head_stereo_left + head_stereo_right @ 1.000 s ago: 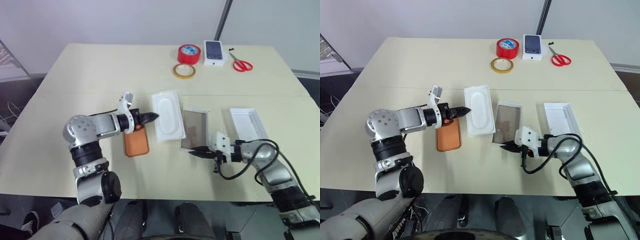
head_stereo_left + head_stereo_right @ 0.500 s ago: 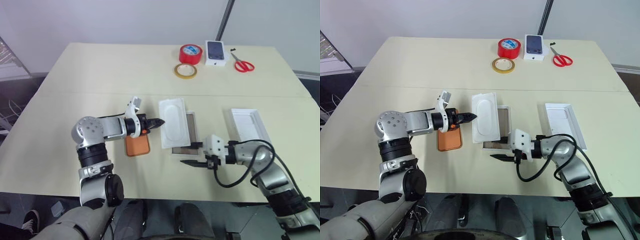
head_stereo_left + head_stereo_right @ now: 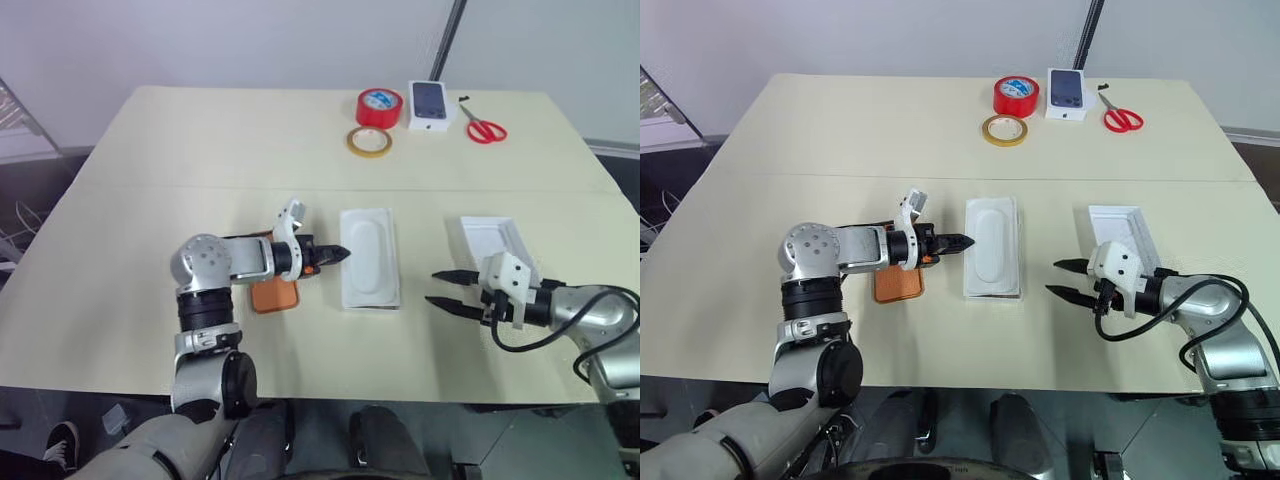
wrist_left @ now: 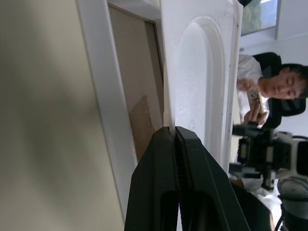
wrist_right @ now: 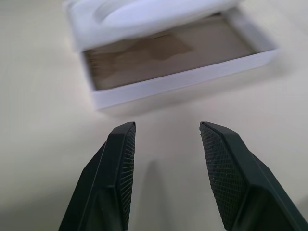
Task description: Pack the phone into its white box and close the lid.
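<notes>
Orange phone (image 3: 274,296): we are seeing it lying flat on the table (image 3: 200,150), under our left forearm, left of the white box and not yet packed.
Left gripper (image 3: 342,253): we are clenching its fingers on the near edge of the white moulded insert (image 3: 370,256), pinching that thin edge between the black pads (image 4: 166,159) in the wrist view.
Moulded insert: we are holding it over the white box (image 5: 192,77), where it is covering the tray almost wholly from above; the right wrist view shows it held tilted along the far long side, with the grey-brown inside open below it.
Right gripper (image 3: 1068,279): we are holding it released and empty, fingers apart, hanging near the right side of the box, not touching it.
Lid (image 3: 492,243): we are leaving it open side up on the table, just behind the right gripper, well apart from the box.
Step in hand: we are judging that we are dealing with the insert at the box, before the phone goes in.
Next move: we are thinking the insert needs settling or clearing; then the left gripper must let go and fetch the phone, while the right stands ready to steady the box.
</notes>
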`<control>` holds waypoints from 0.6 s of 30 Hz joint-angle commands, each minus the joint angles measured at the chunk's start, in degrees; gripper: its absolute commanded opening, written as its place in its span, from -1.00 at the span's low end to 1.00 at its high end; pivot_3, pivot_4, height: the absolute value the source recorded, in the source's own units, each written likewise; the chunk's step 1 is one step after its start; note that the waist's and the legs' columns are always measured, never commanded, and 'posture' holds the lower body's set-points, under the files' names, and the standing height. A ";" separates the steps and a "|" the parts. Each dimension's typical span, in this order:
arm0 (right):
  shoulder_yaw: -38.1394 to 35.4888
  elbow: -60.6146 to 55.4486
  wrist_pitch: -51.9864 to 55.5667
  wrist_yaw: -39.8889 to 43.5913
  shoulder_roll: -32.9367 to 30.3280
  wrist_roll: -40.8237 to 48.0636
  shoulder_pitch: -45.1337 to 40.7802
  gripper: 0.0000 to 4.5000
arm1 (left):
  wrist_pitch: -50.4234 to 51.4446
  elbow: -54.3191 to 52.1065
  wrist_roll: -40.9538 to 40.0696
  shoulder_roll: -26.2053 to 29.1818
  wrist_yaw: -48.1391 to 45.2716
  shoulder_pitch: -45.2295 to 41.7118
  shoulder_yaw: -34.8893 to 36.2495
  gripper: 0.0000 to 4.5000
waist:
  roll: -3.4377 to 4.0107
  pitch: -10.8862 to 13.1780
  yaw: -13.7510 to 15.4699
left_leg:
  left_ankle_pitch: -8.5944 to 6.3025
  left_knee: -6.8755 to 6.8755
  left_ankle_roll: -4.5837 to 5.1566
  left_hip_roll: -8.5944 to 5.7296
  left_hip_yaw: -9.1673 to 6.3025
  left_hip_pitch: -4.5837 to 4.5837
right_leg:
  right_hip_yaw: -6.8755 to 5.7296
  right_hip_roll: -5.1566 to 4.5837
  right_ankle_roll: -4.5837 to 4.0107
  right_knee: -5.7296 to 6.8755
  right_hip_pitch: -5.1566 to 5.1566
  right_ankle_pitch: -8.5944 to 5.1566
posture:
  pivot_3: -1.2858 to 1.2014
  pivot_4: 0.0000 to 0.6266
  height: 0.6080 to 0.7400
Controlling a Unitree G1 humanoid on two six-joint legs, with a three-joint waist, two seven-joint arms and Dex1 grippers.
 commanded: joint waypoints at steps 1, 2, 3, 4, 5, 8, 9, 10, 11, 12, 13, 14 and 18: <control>-0.33 -1.26 -1.02 -1.29 1.31 0.39 -0.93 0.00 | -2.71 -0.20 0.43 1.61 -2.06 -0.51 -2.76 -0.72 | -0.01 0.00 0.03 | 0.00 0.00 0.00 0.00 0.00 0.00 | 0.00 0.00 0.00 0.00 0.00 0.00 | 0.03 -0.52 1.00; -0.24 -1.49 -0.89 -1.51 1.61 0.46 -0.96 0.00 | -3.08 0.04 0.51 1.89 -2.23 -0.59 -3.01 -0.58 | 0.00 0.00 0.04 | 0.00 0.00 0.00 0.00 0.00 -0.01 | -0.01 0.00 0.00 0.00 0.00 0.00 | 0.03 -0.52 1.00; -0.18 -1.75 -0.63 -1.72 1.97 0.67 -0.99 0.00 | -2.97 0.21 0.23 2.17 -2.59 -0.85 -2.99 -0.35 | 0.00 0.00 0.06 | 0.00 0.01 0.00 -0.01 0.00 0.00 | 0.00 -0.01 0.00 0.00 0.00 0.00 | 0.03 -0.52 1.00; -0.19 -1.85 -0.66 -1.95 2.25 0.76 -1.09 0.00 | -2.91 0.25 -0.01 2.29 -2.78 -1.00 -2.95 -0.16 | 0.00 0.00 0.07 | 0.00 0.02 0.00 -0.01 0.00 -0.01 | 0.00 -0.01 0.00 0.00 0.01 0.00 | 0.03 -0.52 1.00; -0.31 -1.82 -0.51 -2.35 2.70 1.03 -1.49 0.00 | -2.65 0.31 -0.16 2.38 -2.79 -1.16 -2.79 0.07 | 0.00 0.00 0.06 | 0.00 0.02 0.00 -0.01 0.00 -0.01 | -0.01 -0.01 0.00 0.00 0.01 0.00 | 0.03 -0.52 1.00; -0.74 -1.69 0.49 -3.19 3.85 2.12 -3.00 0.00 | -2.53 -0.52 -0.35 2.64 -3.05 -1.36 -2.96 0.07 | 0.00 0.00 0.21 | 0.00 0.03 0.00 -0.01 0.00 -0.01 | -0.01 -0.02 0.00 0.00 0.02 0.00 | 0.03 -0.52 1.00; -0.87 -1.78 1.55 -3.38 4.41 3.10 -3.96 0.00 | -2.80 -1.33 -0.54 2.75 -3.21 -1.56 -2.92 0.07 | 0.00 0.00 0.14 | 0.00 0.03 0.00 -0.02 0.00 -0.01 | -0.01 -0.02 0.00 0.00 0.02 0.00 | 0.03 -0.52 1.00; -0.87 -1.94 2.65 -3.42 4.90 4.06 -4.86 0.00 | -3.17 -2.03 -0.69 2.89 -3.33 -1.81 -2.82 0.07 | 0.00 0.00 0.12 | 0.00 0.04 0.00 -0.02 0.00 -0.02 | -0.01 -0.02 0.00 0.00 0.01 0.00 | 0.03 -0.52 1.00; -0.76 -2.00 3.28 -3.68 5.29 4.47 -5.65 0.00 | -3.68 -2.58 -0.74 3.09 -3.51 -1.98 -2.88 0.07 | 0.00 0.00 0.10 | 0.00 0.04 0.00 -0.02 0.00 -0.01 | -0.01 -0.02 0.01 0.00 0.02 0.00 | 0.03 -0.52 1.00; -0.65 -2.05 3.60 -3.82 5.46 4.57 -6.05 0.00 | -4.01 -2.79 -0.74 3.22 -3.62 -2.06 -2.92 0.07 | 0.00 0.00 0.09 | 0.00 0.03 0.00 -0.01 0.00 -0.01 | -0.01 -0.02 0.00 0.00 0.01 0.00 | 0.03 -0.52 1.00; -0.31 -2.69 5.20 -4.40 6.78 6.00 -7.47 -0.11 | -6.72 -4.04 -0.44 4.07 -4.83 -1.75 -3.77 0.08 | 0.00 0.00 0.07 | 0.00 0.03 0.00 -0.01 -0.01 -0.01 | -0.02 -0.02 0.00 0.01 0.01 0.00 | 0.03 -0.52 1.00; 0.35 -3.22 6.10 -4.92 7.93 6.66 -8.65 -0.24 | -9.74 -5.38 0.32 5.14 -6.13 -1.19 -5.10 0.09 | 0.00 0.00 -0.09 | 0.00 0.02 0.00 -0.01 -0.01 -0.01 | -0.02 -0.02 0.00 0.01 0.01 0.00 | 0.03 -0.52 1.00; 4.41 -3.80 7.17 -6.62 11.93 4.91 -11.49 -0.99 | -21.18 -10.25 4.29 10.96 -11.76 3.09 -11.83 0.09 | 0.06 -0.02 -0.20 | 0.08 -0.08 -0.15 0.03 0.00 0.04 | 0.02 0.03 0.00 0.00 -0.03 0.00 | 0.03 -0.52 1.00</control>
